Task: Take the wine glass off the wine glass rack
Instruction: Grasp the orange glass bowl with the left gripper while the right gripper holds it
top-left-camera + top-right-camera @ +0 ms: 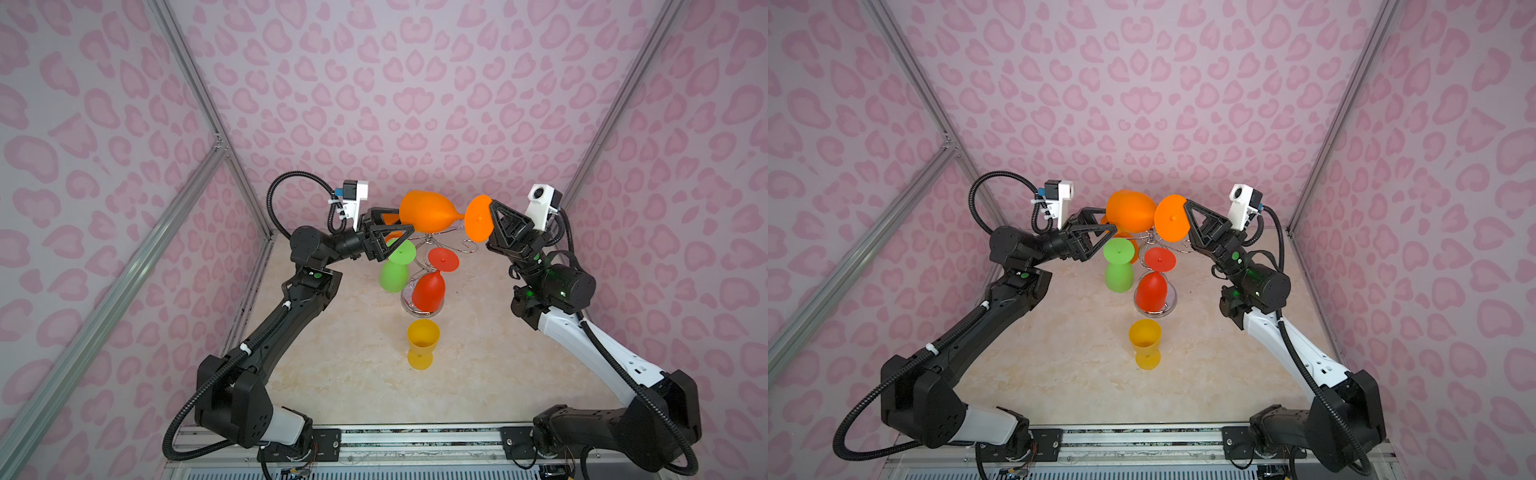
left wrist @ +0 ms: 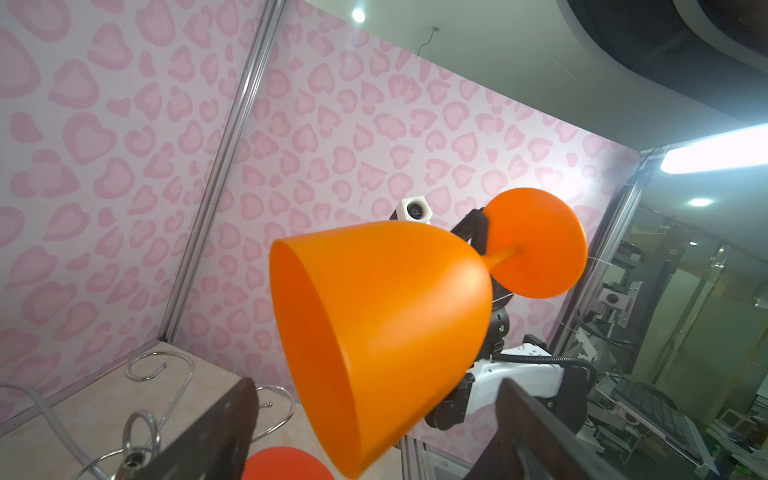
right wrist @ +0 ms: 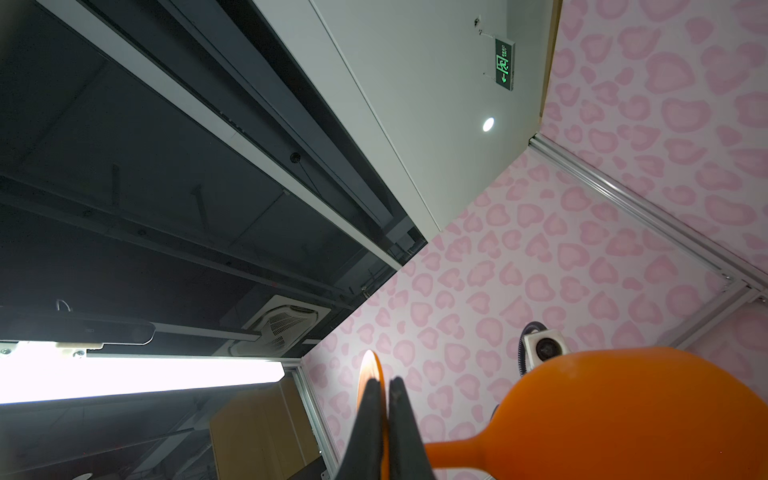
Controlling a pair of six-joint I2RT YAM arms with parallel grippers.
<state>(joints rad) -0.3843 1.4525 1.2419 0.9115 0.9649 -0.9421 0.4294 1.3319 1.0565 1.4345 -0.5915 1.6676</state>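
With the right gripper (image 1: 492,220) clamped on the foot of the orange wine glass (image 1: 428,214), held sideways above the rack (image 1: 432,240) near the desk's (image 1: 478,365) back edge, the wide-open left gripper (image 1: 399,222) should close gently around the bowl before any release.

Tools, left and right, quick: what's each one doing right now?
Left tool: open, holding nothing, jaws beside the bowl of the orange wine glass.
Right tool: closed on that glass's round foot.
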